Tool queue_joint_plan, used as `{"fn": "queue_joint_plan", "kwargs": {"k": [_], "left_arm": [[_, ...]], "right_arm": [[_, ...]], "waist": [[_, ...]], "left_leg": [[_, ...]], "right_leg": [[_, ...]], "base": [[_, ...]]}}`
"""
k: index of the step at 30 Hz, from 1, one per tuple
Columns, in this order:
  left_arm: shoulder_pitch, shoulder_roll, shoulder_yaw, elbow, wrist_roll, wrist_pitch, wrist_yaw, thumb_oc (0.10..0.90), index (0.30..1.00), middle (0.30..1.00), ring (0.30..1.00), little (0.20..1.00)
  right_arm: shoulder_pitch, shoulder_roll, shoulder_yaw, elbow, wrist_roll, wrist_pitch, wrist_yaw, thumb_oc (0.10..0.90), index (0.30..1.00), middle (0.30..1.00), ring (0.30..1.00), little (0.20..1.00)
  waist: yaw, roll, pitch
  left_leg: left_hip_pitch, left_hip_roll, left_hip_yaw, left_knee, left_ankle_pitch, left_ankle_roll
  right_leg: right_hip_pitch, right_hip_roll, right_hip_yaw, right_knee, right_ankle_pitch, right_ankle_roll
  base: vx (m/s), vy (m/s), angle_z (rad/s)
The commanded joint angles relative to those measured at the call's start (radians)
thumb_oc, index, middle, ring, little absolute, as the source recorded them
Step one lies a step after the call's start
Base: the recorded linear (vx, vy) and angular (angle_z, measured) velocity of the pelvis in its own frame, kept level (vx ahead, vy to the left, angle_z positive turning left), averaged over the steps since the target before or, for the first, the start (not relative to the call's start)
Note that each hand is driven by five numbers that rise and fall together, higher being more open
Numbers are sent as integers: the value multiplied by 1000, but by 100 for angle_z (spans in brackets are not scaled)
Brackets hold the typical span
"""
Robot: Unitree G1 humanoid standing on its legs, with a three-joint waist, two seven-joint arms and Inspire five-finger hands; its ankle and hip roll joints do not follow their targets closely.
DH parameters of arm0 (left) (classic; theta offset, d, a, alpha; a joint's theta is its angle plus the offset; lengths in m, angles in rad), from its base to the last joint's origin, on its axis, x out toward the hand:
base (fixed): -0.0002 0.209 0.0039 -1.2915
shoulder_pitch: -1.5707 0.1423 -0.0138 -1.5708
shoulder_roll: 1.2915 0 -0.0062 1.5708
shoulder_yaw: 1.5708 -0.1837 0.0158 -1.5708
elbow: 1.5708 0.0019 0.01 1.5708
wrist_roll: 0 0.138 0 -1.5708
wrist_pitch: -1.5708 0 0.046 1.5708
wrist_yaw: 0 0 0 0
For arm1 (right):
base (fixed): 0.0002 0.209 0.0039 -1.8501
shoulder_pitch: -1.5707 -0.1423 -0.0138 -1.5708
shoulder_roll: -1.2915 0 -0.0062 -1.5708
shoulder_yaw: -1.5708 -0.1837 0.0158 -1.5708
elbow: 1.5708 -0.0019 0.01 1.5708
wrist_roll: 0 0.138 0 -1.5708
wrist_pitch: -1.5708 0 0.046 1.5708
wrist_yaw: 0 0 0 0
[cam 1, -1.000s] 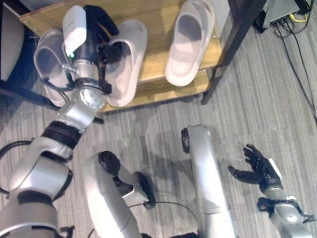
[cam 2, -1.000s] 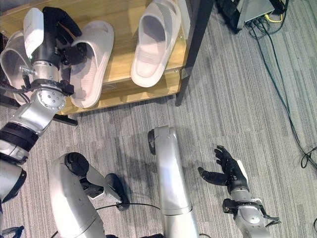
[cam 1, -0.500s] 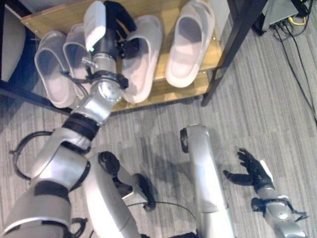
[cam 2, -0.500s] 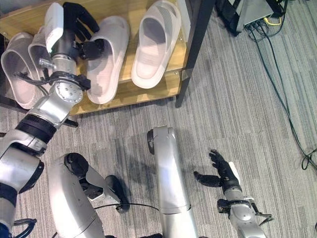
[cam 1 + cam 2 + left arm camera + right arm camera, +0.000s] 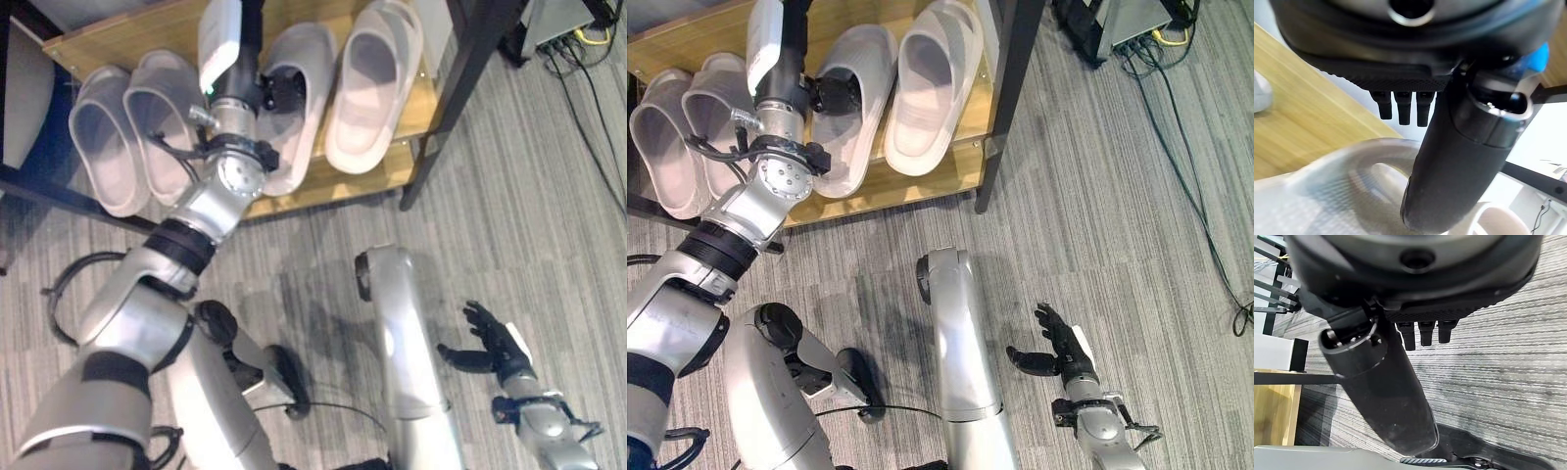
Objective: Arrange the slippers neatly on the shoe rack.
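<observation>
Four pale grey slippers lie on the wooden shoe rack (image 5: 338, 181). Two of them (image 5: 98, 142) (image 5: 162, 117) sit side by side at the left. My left hand (image 5: 280, 93) reaches over the third slipper (image 5: 315, 59), its thumb (image 5: 1459, 161) resting in that slipper's opening and its fingers straight, so the hand is open. The third slipper lies close beside the fourth slipper (image 5: 377, 83) at the right. My right hand (image 5: 493, 343) hangs open over the carpet at the lower right, holding nothing.
A dark slanted post (image 5: 451, 108) of the rack stands just right of the shelf. Cables and a grey box (image 5: 568, 29) lie on the striped carpet at the far right. A dark piece of furniture (image 5: 15, 98) borders the rack on the left.
My left hand has swept to the right along the shelf, carrying the third slipper from beside the left pair to beside the fourth one. My right hand has sunk a little.
</observation>
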Motion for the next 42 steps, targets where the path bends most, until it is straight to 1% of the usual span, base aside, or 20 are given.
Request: {"fn": "queue_joint_plan", "kwargs": {"k": [1,4,7,13,14,17,21,23,26,32,33,34,37,39,42], "left_arm": [[-117,53,67,-88,-10,-68,29,800,900,900,900,900],[-67,85,80,-146,11,-72,27,800,900,900,900,900],[-45,98,88,-169,25,-70,26,800,900,900,900,900],[-3,126,98,-186,49,-72,17,800,900,900,900,900],[20,134,108,-205,57,-76,18,800,900,900,900,900],[52,141,128,-234,55,-82,20,800,900,900,900,900],[100,142,168,-285,17,-100,14,800,900,900,900,900],[143,144,208,-337,-42,-128,-3,800,900,900,900,900],[192,150,234,-394,-109,-158,-21,800,900,900,900,900],[244,163,252,-466,-172,-189,-49,800,900,900,900,900],[278,176,261,-508,-220,-212,-71,800,900,900,900,900],[280,177,263,-510,-221,-212,-72,800,900,900,900,900],[343,206,273,-584,-323,-245,-127,800,900,900,900,900],[365,226,271,-611,-396,-259,-163,800,900,900,900,900],[380,264,257,-633,-465,-265,-203,800,900,900,900,900]], "right_arm": [[7,-38,-15,-100,-38,-48,-22,800,900,900,900,900],[14,-32,-13,-99,-53,-46,-23,800,900,900,900,900],[13,-29,-15,-98,-59,-45,-25,800,900,900,900,900],[10,-29,-12,-92,-67,-45,-24,800,900,900,900,900],[13,-26,-12,-91,-71,-45,-26,800,900,900,900,900],[21,-23,-10,-93,-77,-45,-27,800,900,900,900,900],[29,-17,-8,-97,-90,-41,-31,800,900,900,900,900],[35,-10,-8,-99,-104,-35,-32,800,900,900,900,900],[39,-1,-5,-99,-114,-27,-32,800,900,900,900,900],[40,9,-4,-96,-126,-15,-33,800,900,900,900,900],[45,13,-7,-100,-134,-10,-33,800,900,900,900,900],[46,12,-6,-100,-135,-9,-33,800,900,900,900,900],[55,18,-8,-100,-152,3,-34,800,900,900,900,900],[58,19,-12,-101,-156,10,-33,800,900,900,900,900],[63,21,-14,-104,-156,17,-25,800,900,900,900,900]], "waist": [[12,8,-31],[20,12,-31],[26,14,-31],[34,10,-31],[38,9,-31],[42,11,-31],[45,13,-31],[51,19,-31],[58,25,-31],[64,32,-31],[68,38,-31],[68,38,-31],[76,46,-31],[81,53,-31],[84,59,-31]], "left_leg": [[-21,-51,-81,-65,35,-43],[-21,-51,-86,-59,35,-47],[-21,-53,-89,-58,34,-51],[-21,-52,-94,-51,31,-54],[-21,-52,-94,-49,30,-54],[-21,-55,-95,-48,29,-54],[-21,-58,-96,-44,26,-55],[-21,-58,-98,-42,25,-56],[-21,-60,-97,-42,23,-56],[-21,-63,-97,-39,23,-56],[-21,-62,-96,-39,24,-57],[-21,-62,-96,-39,23,-57],[-21,-60,-92,-37,22,-56],[-21,-60,-89,-38,22,-54],[-21,-58,-87,-39,23,-54]], "right_leg": [[71,-69,34,0,-69,-40],[71,-74,29,6,-69,-42],[71,-77,27,6,-69,-44],[71,-78,22,14,-69,-46],[71,-80,19,15,-69,-47],[71,-80,18,15,-69,-49],[71,-83,17,17,-69,-49],[71,-84,15,20,-69,-49],[71,-85,17,21,-69,-49],[71,-86,16,21,-69,-48],[71,-89,18,22,-69,-47],[71,-89,18,23,-69,-47],[71,-91,17,22,-69,-48],[71,-91,20,22,-69,-47],[71,-93,24,22,-69,-46]], "base": [[-9,-17,3],[0,0,0],[-6,-12,4],[-13,-27,5],[0,0,0],[0,0,0],[0,0,0],[0,0,0],[4,-10,4],[-1,-4,1],[0,0,0],[0,0,0],[-1,-2,1],[0,0,0],[0,0,0]]}}
